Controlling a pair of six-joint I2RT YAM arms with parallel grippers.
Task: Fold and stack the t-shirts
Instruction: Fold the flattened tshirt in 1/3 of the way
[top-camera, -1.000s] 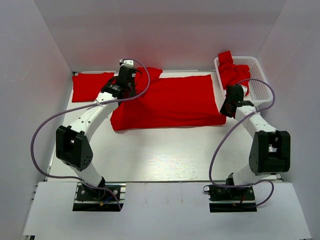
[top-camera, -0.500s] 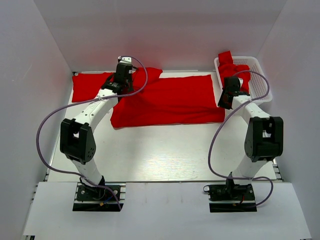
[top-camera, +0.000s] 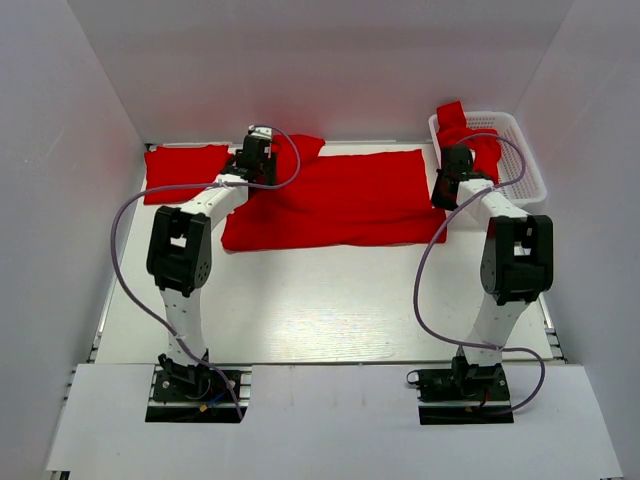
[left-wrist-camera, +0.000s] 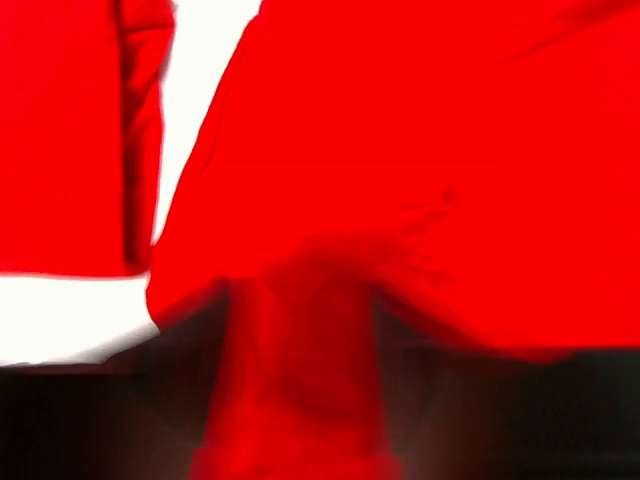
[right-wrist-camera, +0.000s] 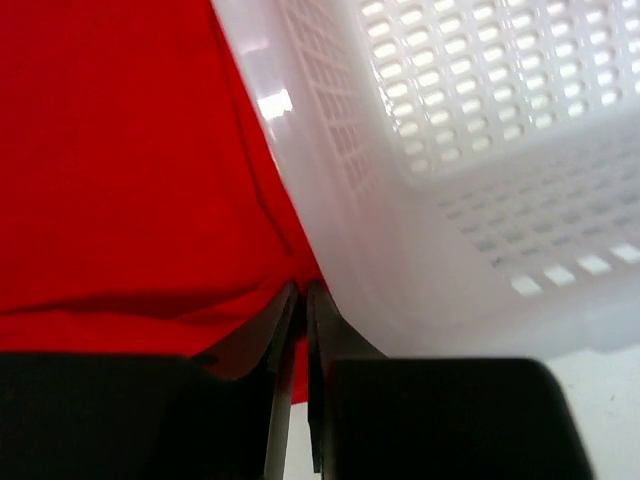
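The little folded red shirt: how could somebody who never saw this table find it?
Start at the white table and look to its far left corner, across from the white basket. The folded shirt lies flat there. Unlike the big spread-out shirt in the middle, it is a small neat rectangle lying apart by itself.

Both arms stretched far forward; right pincer (right-wrist-camera: 300, 285) pinched closed, left pincer (top-camera: 252, 160) blurred.

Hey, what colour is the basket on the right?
The basket is white; the right wrist view shows it best.
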